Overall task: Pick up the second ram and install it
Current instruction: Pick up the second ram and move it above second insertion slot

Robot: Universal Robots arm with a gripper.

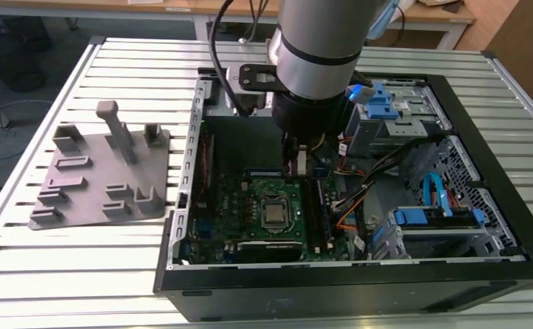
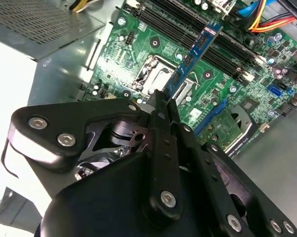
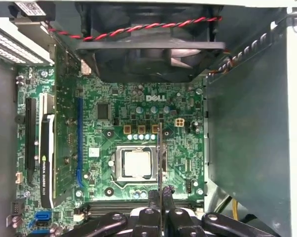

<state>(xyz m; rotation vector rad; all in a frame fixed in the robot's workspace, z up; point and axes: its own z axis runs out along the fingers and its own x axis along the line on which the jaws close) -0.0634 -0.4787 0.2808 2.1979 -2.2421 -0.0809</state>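
your gripper (image 2: pixel 163 102) pinches the second ram (image 2: pixel 194 52) above the motherboard (image 3: pixel 188 148); mid-frame in the exterior view, that grip shows below the arm (image 1: pixel 317 55).

The slatted table (image 1: pixel 83 274) is brightly lit from above; the case (image 1: pixel 340 295) interior is shaded at its rear edge. In the second wrist view a metal panel (image 2: pixel 10 74) is washed out by glare, and the gripper (image 2: pixel 164 101) is seen dark.
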